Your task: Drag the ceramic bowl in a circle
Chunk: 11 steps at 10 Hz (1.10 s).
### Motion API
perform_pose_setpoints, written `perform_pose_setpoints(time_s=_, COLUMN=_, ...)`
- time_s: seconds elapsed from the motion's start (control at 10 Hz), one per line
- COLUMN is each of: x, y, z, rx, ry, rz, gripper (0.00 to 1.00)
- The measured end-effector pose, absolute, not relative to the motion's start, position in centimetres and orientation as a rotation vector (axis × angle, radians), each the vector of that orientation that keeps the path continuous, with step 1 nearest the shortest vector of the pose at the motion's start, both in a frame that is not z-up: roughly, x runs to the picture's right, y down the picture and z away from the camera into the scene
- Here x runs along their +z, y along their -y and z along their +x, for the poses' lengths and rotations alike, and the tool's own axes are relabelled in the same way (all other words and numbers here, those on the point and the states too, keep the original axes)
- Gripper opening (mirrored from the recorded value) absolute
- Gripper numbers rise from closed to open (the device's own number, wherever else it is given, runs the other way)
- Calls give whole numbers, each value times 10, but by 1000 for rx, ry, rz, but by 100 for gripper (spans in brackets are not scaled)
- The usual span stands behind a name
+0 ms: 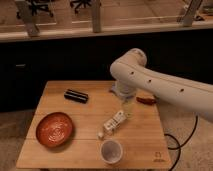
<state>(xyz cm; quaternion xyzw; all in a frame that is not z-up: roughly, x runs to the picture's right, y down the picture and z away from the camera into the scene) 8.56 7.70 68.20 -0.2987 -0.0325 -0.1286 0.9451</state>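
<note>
The ceramic bowl (pixel 54 129) is wide, shallow and orange-red with pale rings inside. It sits on the wooden table (pixel 145 145) near the front left. My white arm reaches in from the right, its elbow high over the table's back edge. The gripper (pixel 128 107) hangs down over the middle of the table, high above it, near a small white packet (pixel 114 121). It is well to the right of the bowl, apart from it, open and holding nothing.
A whitish cup (pixel 111 150) stands at the front middle. A black oblong object (pixel 76 95) lies at the back left. A red item (pixel 146 100) shows behind the arm at the right. A small pale cube (pixel 100 135) lies by the packet. A cable (pixel 176 142) hangs off the right.
</note>
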Motion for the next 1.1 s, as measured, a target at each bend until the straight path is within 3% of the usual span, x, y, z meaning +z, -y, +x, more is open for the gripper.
perform_pose_setpoints(time_s=1.1, x=691, y=-84, z=-17, rx=-531, ry=197, rz=-597, gripper=80)
